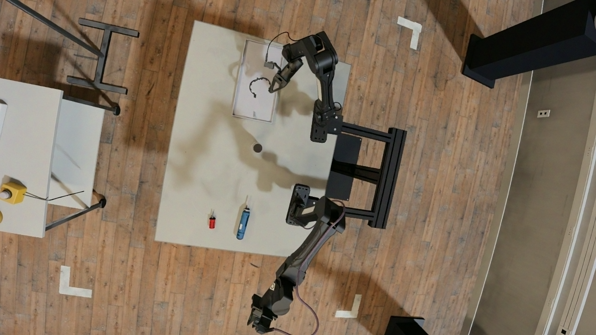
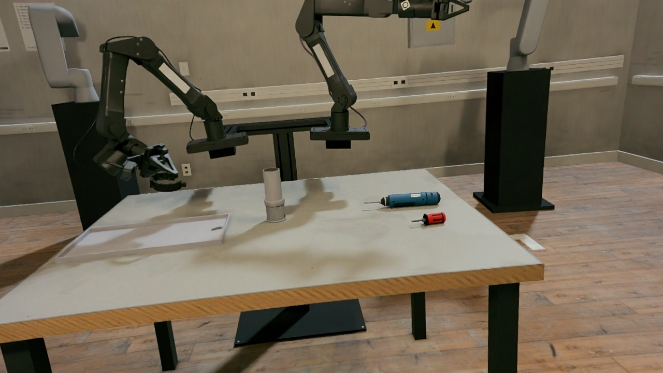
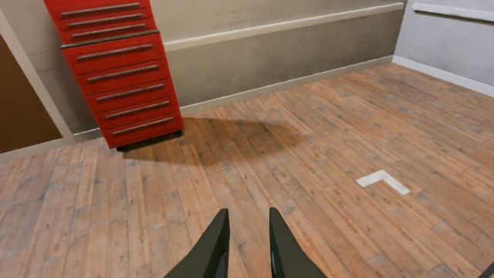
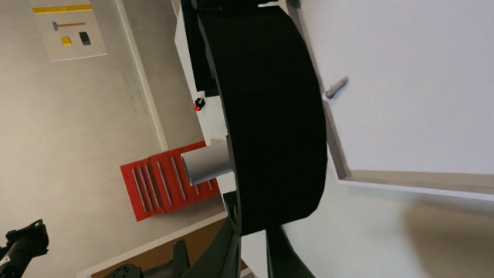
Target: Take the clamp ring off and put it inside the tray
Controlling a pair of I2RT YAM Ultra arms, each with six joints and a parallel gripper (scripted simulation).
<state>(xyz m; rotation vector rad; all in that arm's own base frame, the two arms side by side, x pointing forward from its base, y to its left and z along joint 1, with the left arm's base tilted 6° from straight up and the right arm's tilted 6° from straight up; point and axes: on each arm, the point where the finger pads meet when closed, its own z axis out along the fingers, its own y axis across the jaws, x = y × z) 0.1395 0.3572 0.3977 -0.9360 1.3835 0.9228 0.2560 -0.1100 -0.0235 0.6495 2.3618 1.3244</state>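
Note:
The clamp ring (image 1: 249, 87) (image 2: 167, 186) (image 4: 274, 123) is black and open on one side. My right gripper (image 1: 270, 90) (image 2: 173, 174) (image 4: 252, 216) is shut on it and holds it in the air, over the tray in the top view. The shallow tray (image 2: 153, 249) (image 4: 424, 116) holds a small grey screw (image 1: 254, 113) (image 2: 216, 228) (image 4: 336, 87) near one end. The joint module (image 2: 275, 213) stands upright outside the tray, with the link tube (image 2: 272, 184) (image 1: 257, 147) (image 4: 208, 163) upright in it. My left gripper (image 2: 467, 6) (image 3: 248, 218) is slightly open and empty, far from the table's objects.
A blue power screwdriver (image 1: 243, 224) (image 2: 412, 199) and a short red driver (image 1: 212, 222) (image 2: 434, 218) lie on the table (image 1: 187, 166) (image 2: 324, 259), on the side of the joint module away from the tray. The left arm reaches out beyond the table edge.

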